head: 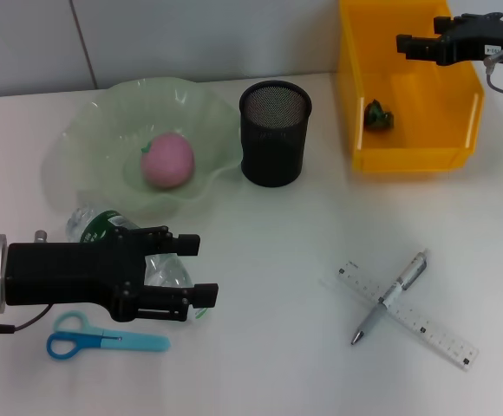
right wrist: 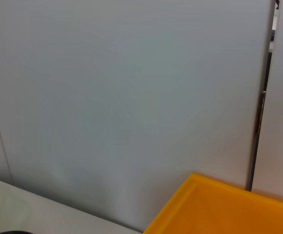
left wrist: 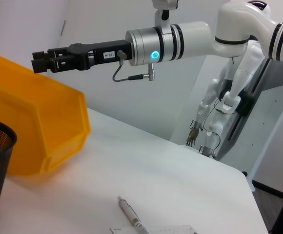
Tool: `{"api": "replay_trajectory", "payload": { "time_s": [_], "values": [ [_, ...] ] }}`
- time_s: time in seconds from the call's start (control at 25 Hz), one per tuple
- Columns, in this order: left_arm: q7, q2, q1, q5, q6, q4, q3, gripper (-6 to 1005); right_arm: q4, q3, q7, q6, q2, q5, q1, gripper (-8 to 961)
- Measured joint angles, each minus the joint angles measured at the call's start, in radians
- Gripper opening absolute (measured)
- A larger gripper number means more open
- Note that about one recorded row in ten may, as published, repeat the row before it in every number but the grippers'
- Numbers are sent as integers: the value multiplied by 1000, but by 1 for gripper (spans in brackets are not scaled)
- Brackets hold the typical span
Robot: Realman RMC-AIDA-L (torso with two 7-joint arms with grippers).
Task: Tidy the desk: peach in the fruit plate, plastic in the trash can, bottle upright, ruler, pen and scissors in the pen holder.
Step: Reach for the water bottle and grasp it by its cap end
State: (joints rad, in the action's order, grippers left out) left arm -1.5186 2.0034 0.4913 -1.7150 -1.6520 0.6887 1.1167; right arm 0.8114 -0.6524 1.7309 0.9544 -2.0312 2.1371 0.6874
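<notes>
I see a pink peach (head: 166,160) in a pale green plate (head: 95,130), yellow bin (head: 408,152), black mesh holder (head: 274,133), blue scissors (head: 104,341).

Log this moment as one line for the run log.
left gripper: open above lying bottle | right gripper: opening, above bin | peach: in plate | plastic: in bin | pen, ruler, scissors: on desk

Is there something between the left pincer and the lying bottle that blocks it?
Nothing visible blocks it. The left pincer hangs open right over the bottle, which lies beside the fruit plate; the scissors are off to the side.
</notes>
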Motion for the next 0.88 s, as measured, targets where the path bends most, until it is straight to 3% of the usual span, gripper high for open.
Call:
{"api": "replay_trajectory", "payload": {
  "time_s": [0.08,0.44,0.64,0.88],
  "values": [
    [0,0,0,0,0,0,0,843,0,1,0,0,0,0,0,681],
    [4,0,0,0,-1,0,1,843,1,11,22,-2,-2,-9,-2,723],
    [7,-2,-1,0,-7,0,0,843,9,11,23,19,-1,-100,-25,722],
    [8,-2,-1,0,-9,0,0,843,23,11,26,187,28,-265,-73,722]
  ]
}}
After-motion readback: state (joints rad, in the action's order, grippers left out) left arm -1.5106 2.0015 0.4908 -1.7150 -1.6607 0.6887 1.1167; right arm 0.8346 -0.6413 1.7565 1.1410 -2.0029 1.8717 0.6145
